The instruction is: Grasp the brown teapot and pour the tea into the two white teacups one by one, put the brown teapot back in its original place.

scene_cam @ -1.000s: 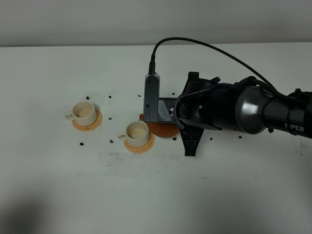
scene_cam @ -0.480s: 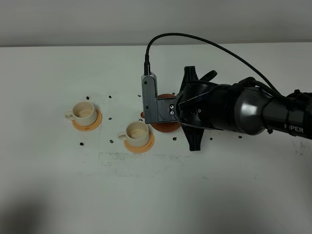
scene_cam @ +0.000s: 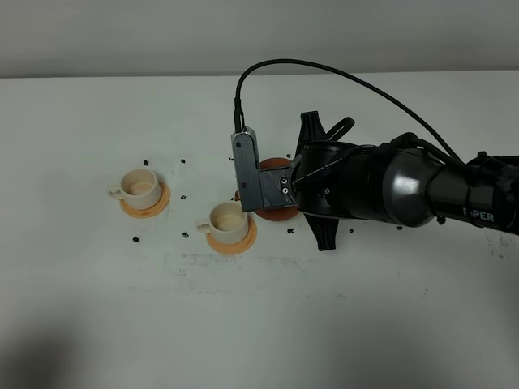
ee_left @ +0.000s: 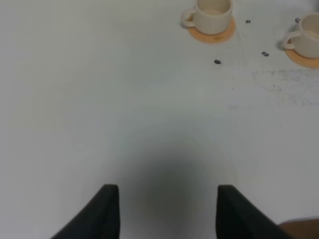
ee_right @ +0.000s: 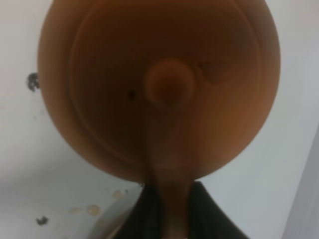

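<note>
The brown teapot [scene_cam: 272,213] is between the jaws of my right gripper [ee_right: 169,211], which is shut on its loop handle. In the right wrist view the lid and its knob [ee_right: 169,82] face the camera from above. In the high view the wrist and its camera mount cover most of the pot, and its spout tip [scene_cam: 236,194] shows just behind the nearer white teacup [scene_cam: 229,220]. The other white teacup [scene_cam: 139,185] stands further left. Both cups appear in the left wrist view [ee_left: 214,10] [ee_left: 305,37], far from my open left gripper [ee_left: 167,211]. The original place is hidden.
Each cup stands on a small orange coaster [scene_cam: 165,198] [scene_cam: 242,243]. Small black specks [scene_cam: 185,197] are scattered on the white table [scene_cam: 259,324] around the cups. My right arm [scene_cam: 405,190] reaches in from the right edge, with a black cable arching over it.
The right wrist has rolled and shifted a little toward the back of the table, carrying the teapot with it. More of the pot now shows behind the camera mount. Both cups are unmoved.
</note>
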You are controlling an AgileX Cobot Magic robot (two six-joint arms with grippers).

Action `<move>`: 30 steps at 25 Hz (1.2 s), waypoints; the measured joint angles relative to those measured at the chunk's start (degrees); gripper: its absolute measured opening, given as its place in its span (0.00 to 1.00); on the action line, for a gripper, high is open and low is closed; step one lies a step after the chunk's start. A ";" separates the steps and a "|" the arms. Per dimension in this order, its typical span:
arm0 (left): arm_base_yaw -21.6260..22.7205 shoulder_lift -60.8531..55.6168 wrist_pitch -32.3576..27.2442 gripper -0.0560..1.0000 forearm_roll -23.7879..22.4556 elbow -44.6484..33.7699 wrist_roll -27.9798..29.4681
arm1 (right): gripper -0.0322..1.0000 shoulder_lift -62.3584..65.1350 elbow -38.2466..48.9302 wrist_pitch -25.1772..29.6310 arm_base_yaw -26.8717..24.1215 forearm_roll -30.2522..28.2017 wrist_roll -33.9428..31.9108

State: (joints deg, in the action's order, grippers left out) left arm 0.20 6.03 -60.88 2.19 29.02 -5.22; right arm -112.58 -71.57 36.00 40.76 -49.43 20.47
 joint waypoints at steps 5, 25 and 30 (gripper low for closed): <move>0.00 0.00 0.00 0.49 0.00 0.00 0.00 | 0.15 0.00 0.00 0.10 0.38 -2.20 0.00; 0.00 0.00 0.00 0.49 0.00 0.00 0.06 | 0.15 0.00 0.00 0.42 1.79 -8.68 0.12; 0.00 0.00 0.00 0.49 0.00 0.00 0.06 | 0.15 0.00 0.00 0.52 2.14 -8.81 0.78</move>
State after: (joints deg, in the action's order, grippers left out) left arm 0.20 6.03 -60.88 2.19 29.02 -5.17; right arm -112.58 -71.57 36.52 42.89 -58.24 21.25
